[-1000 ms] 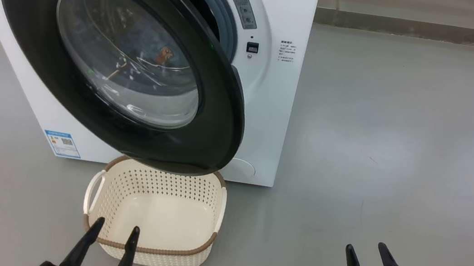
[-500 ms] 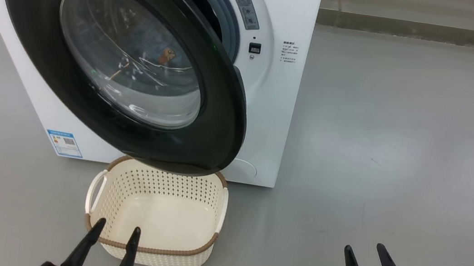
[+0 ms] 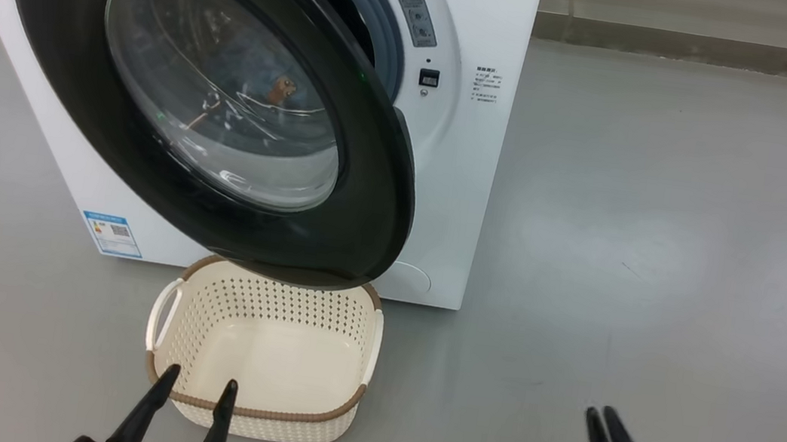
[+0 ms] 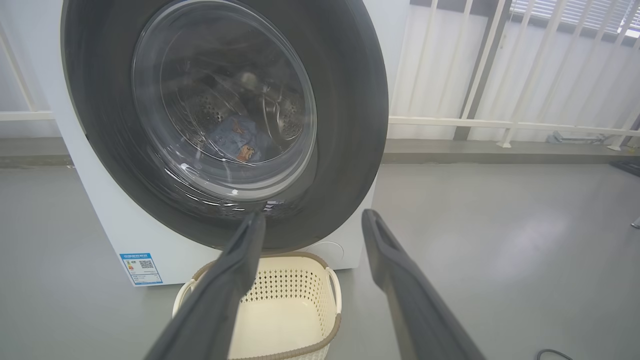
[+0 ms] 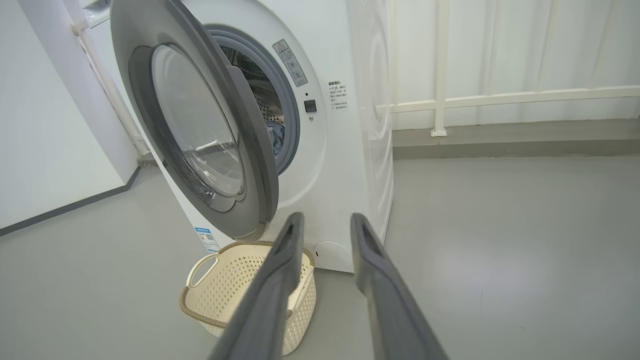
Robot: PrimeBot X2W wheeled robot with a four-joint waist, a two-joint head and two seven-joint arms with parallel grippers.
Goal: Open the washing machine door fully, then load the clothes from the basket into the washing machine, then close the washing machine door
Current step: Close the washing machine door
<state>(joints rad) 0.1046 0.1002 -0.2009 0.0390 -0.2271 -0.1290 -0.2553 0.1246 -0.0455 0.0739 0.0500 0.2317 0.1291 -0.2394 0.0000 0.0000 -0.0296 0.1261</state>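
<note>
Standing ajar, the washing machine door (image 3: 212, 98) is hanging over the far rim of the basket (image 3: 254, 412), which is sitting empty on the floor (image 3: 663, 249) just before the washing machine (image 3: 459, 184). The clothes (image 4: 239, 142) are lying inside the drum, seen dimly through the glass, probably as one heap. The left gripper (image 3: 202, 377) is hovering at the basket's near rim, fingers wide. The right gripper (image 3: 600, 412) is hovering over the floor to the basket's right, fingers narrow, holding nothing.

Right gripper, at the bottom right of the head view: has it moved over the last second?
Yes. The right gripper has narrowed its fingers, a gap still showing and nothing between them. Against the basket it stays in place.
</note>
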